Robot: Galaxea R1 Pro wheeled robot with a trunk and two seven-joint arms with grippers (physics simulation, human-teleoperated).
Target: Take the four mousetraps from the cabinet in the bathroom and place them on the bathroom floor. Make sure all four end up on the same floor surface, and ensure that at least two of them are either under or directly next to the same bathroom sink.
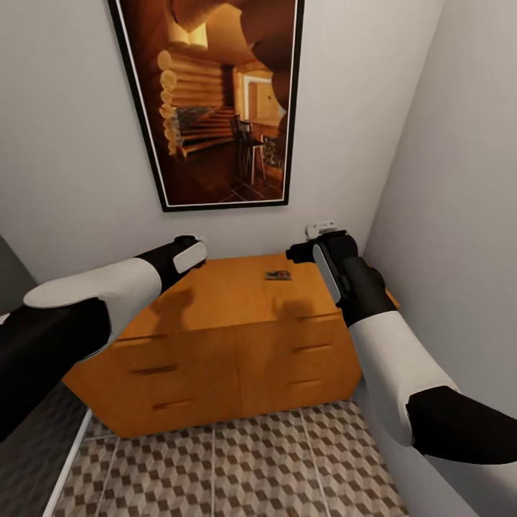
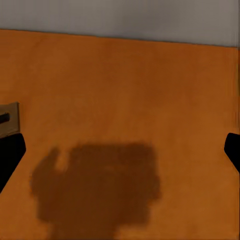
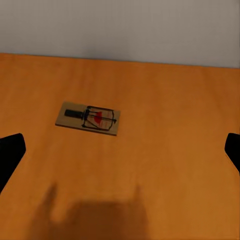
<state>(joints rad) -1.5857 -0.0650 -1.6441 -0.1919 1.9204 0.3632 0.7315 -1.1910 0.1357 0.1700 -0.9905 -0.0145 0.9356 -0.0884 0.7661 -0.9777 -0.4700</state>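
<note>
Mousetrap (image 1: 278, 275) count was at least two: one trap lay flat on top of the cabinet (image 1: 215, 345), toward its back edge and near the wall. In the right wrist view the trap (image 3: 88, 118) sat ahead of the right jaws (image 3: 120, 152) and slightly off to one side, its long axis crosswise to the line of reach. Those jaws stood wide apart, holding nothing. The right gripper (image 1: 305, 251) hovered just beside the trap, the nearer of two arms. The left jaws (image 2: 120, 152) were also spread and empty over bare wood, with a trap's corner (image 2: 9, 119) at the frame edge. Floor tiles (image 1: 273, 459) lay below.
</note>
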